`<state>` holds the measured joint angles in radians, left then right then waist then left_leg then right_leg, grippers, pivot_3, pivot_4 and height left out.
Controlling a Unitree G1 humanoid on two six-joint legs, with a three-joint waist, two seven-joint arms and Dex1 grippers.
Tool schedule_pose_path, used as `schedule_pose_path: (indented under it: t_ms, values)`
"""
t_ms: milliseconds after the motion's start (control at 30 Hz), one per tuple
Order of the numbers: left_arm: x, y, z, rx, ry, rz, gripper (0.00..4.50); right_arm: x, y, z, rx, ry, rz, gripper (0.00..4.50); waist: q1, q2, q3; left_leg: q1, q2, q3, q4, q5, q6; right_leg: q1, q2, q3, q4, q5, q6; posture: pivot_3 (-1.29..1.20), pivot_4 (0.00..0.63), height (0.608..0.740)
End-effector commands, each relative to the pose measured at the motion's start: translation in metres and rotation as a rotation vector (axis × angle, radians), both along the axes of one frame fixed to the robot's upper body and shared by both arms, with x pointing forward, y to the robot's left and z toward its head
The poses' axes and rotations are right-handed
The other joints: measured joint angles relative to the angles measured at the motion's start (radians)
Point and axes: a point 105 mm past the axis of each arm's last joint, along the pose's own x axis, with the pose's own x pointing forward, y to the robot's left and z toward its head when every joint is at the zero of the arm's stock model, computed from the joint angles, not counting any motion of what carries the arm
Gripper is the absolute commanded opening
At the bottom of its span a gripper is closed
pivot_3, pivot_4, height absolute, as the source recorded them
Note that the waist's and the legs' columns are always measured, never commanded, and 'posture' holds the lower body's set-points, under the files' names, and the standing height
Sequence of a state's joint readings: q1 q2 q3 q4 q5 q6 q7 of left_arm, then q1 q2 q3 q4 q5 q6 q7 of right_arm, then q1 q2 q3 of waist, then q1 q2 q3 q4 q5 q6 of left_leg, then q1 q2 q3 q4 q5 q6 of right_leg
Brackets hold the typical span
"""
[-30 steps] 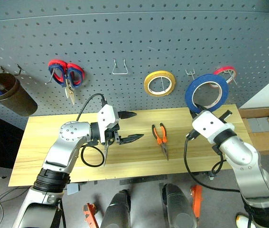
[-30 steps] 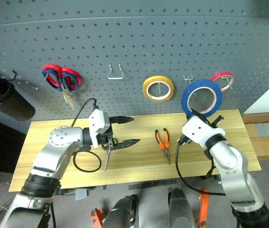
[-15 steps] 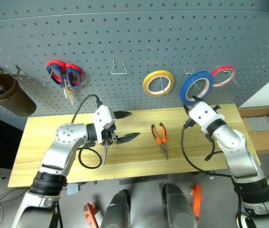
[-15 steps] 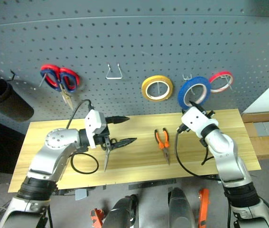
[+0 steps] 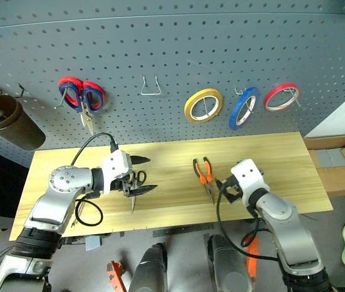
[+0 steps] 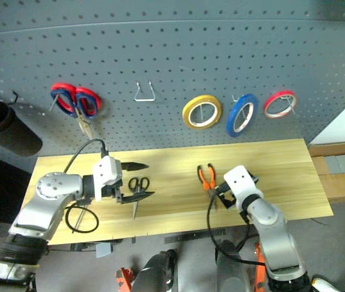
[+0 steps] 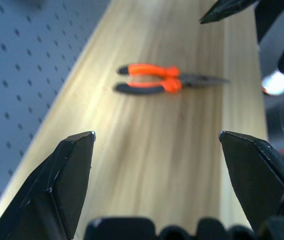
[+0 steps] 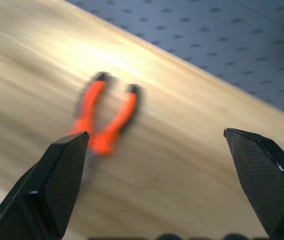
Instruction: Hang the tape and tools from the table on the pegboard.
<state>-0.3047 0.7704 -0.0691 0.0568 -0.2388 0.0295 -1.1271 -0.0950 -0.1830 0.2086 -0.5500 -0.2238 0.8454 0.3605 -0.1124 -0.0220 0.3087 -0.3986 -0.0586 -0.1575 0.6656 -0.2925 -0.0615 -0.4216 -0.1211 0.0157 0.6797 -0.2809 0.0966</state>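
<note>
Table (image 5: 282, 158): pliers (image 5: 205, 176) lengthwise front-back, jaws toward robot.

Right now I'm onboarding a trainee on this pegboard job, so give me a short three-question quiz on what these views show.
1. True or false: the blue tape already hangs on the pegboard.
2. Which tool on the table lies nearest the right tool?
A. black-handled scissors
B. orange-handled pliers
C. yellow tape
3. Fill in: the left tool has its fingers ____ and holds nothing.

Key: 1 true; 2 B; 3 open.
</note>
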Motion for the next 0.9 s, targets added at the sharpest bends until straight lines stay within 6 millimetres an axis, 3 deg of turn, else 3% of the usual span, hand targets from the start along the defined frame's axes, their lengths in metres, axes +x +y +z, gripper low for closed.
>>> schedule_pose_path:
  t_ms: [33,167,400,733,900]
  values:
    - [-0.001,0.017,0.008,0.031,-0.017,0.006,4.3,0.002,0.021,-0.003,0.069,0.068,-0.058,4.48,0.0,0.0,0.0,0.0,0.0,-0.001,0.0,0.0,0.0,0.0,0.0,-0.001,0.0,0.0,0.0,-0.15,0.333,0.74]
    - [0.003,0.028,0.008,0.053,-0.013,0.031,4.3,0.017,0.042,-0.004,0.143,0.131,-0.094,4.48,-0.003,0.0,0.0,0.001,0.001,0.0,0.0,0.001,-0.001,-0.001,0.001,0.0,0.001,0.001,-0.001,-0.16,0.333,0.74]
    - [0.01,0.042,0.012,0.067,-0.031,0.079,4.3,0.047,0.056,-0.009,0.144,0.144,-0.125,4.48,-0.004,0.0,0.0,0.0,0.0,0.0,-0.002,0.003,-0.005,-0.003,0.0,-0.001,-0.001,0.001,-0.001,-0.13,0.328,0.74]
    - [0.008,0.042,0.01,0.066,-0.03,0.082,4.3,0.059,0.07,-0.03,0.158,0.207,-0.119,4.48,-0.02,0.0,0.0,0.0,0.0,0.001,-0.003,0.003,-0.005,-0.003,0.0,-0.001,0.0,0.001,-0.001,-0.12,0.323,0.74]
    - [0.008,0.041,0.01,0.064,-0.031,0.08,4.3,0.067,0.067,-0.041,0.149,0.234,-0.14,4.48,-0.026,0.0,0.0,0.0,0.0,0.001,-0.002,0.003,-0.005,-0.003,0.0,-0.001,0.0,0.001,-0.001,-0.12,0.321,0.74]
